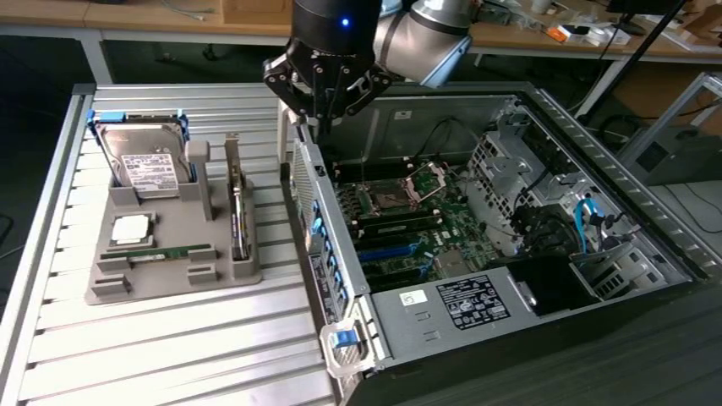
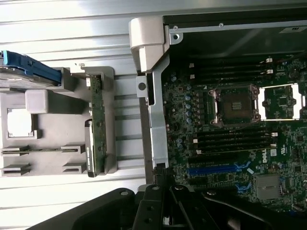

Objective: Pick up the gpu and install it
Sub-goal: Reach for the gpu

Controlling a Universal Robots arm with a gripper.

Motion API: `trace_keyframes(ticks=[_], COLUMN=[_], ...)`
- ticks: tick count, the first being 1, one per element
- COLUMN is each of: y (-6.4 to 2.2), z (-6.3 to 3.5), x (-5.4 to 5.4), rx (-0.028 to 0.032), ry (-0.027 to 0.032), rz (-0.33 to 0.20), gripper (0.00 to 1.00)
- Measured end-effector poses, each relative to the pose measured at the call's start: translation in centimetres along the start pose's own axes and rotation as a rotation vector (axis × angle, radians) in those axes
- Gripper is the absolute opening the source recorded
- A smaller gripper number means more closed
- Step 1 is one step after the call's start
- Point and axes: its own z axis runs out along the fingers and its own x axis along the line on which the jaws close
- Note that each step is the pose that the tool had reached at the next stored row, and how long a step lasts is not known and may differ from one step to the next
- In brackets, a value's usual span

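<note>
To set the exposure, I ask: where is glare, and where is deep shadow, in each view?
Exterior view: the table glares white in places, and the case interior lies partly in shadow. Wrist view: the table washes out, and the hand is dark.

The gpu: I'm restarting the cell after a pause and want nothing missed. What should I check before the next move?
1. The gpu seated on edge in the gray tray: ok.
2. No load in the gripper: ok, it holds nothing.
3. Jaws open enough to take the card: not ok, shut.
4. Arm lined up above the gpu: not ok, the gripper hangs over the computer case, at its wall beside the tray, to the exterior view's right of the tray.
5. Case open, motherboard exposed: ok.
6. Its blue slot bare: ok.
</note>
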Motion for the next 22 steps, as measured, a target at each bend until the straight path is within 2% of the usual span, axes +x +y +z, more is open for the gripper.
trace_keyframes(ticks=[22], y=[-0.2], z=[-0.08], x=[2.7], rx=[0.0], ry=[0.0], rz=[0.0], gripper=[0.11])
